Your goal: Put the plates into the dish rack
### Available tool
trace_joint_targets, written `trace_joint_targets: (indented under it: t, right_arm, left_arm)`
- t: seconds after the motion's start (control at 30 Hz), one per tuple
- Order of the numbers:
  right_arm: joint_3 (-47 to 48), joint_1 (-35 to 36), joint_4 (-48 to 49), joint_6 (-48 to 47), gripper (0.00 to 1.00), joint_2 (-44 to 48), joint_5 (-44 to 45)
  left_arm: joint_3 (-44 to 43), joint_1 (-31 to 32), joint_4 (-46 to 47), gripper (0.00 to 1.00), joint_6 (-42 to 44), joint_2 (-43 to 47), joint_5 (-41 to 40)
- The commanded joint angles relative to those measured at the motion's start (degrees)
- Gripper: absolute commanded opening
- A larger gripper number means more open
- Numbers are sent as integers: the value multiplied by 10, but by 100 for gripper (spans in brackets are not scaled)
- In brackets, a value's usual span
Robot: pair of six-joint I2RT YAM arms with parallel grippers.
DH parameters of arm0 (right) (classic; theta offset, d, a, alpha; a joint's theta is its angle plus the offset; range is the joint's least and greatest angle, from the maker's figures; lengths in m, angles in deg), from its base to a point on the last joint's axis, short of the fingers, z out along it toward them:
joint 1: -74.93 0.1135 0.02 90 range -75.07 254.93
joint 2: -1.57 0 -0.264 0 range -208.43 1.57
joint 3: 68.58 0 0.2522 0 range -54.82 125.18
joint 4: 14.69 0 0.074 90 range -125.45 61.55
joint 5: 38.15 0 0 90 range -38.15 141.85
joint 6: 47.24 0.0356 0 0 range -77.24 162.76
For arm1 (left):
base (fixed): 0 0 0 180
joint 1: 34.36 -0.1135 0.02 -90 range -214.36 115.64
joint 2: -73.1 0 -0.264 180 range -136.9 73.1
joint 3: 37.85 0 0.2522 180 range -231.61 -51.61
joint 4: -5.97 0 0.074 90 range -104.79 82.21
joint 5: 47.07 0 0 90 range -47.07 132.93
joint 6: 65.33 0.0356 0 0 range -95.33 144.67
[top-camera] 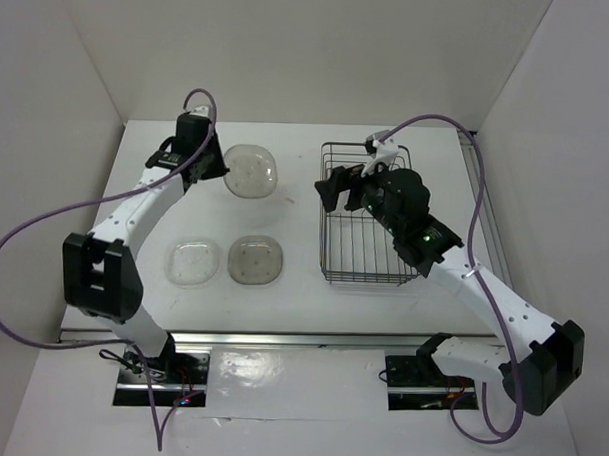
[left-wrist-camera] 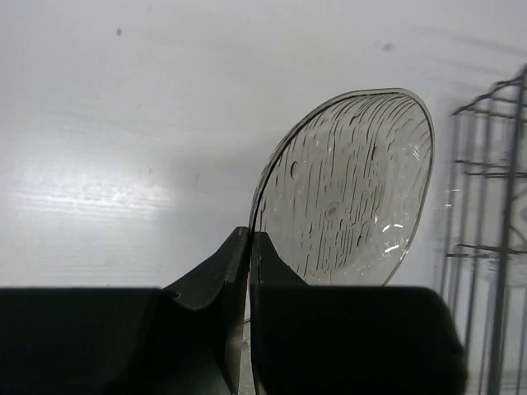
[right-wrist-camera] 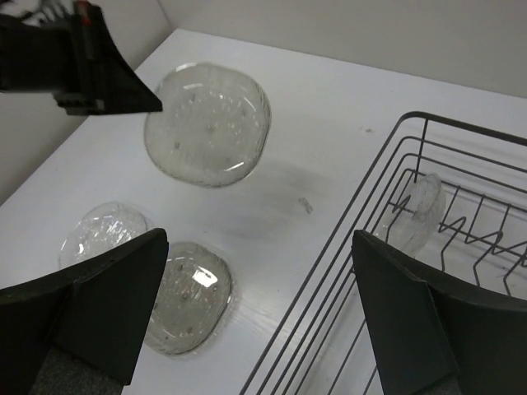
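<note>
Four plates to account for, spread over a white bench. Largest first: dish rack at the right, already carrying one racked plate, clear, upright among its prongs. Next, held plate at far left, raised clear of the bench, pinched at its left rim by the closed left fingers. Then, flat on the bench nearer in, clear plate just beside smoky plate. Right fingers spread wide, gripping nothing, hanging over the rack's left edge.

Probably light, stiff, slick plastic. Best taken by the thin rim, though likely to swivel or slip in so small a pinch.

Left wrist view proving the rim grip. Right wrist view alone showing the racked plate. Overhead view giving mainly layout.
</note>
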Motion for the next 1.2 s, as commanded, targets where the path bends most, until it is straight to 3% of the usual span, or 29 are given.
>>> trace_joint_targets:
  t: [0.0, 0.2, 0.43, 0.8, 0.93, 0.97, 1.03, 1.07, 1.17]
  right_arm:
    - [-15, -10, 108, -19, 99, -34, -40]
    - [4, -38, 131, 5, 99, -106, -112]
    - [16, -38, 153, 16, 98, -146, -129]
    - [14, -60, 190, 50, 83, -190, -189]
    - [9, -60, 211, 62, 70, -196, -202]
    - [9, -60, 211, 62, 60, -202, -202]
    - [9, -60, 219, 70, 50, -202, -207]
    - [9, -60, 224, 77, 37, -202, -207]
    - [9, -60, 229, 84, 22, -202, -207]
  left_arm:
    - [41, 21, 64, 0, 30, 58, 36]
    - [49, 66, 75, 0, 30, 92, 42]
    - [49, 80, 88, 0, 18, 111, 88]
    - [100, 80, 154, 0, 13, 165, 162]
    - [112, 80, 175, 0, 13, 175, 188]
    - [112, 80, 180, 0, 13, 181, 194]
    - [119, 80, 186, 0, 13, 181, 194]
    - [119, 80, 186, 0, 13, 181, 194]
    - [113, 80, 180, 0, 13, 176, 194]
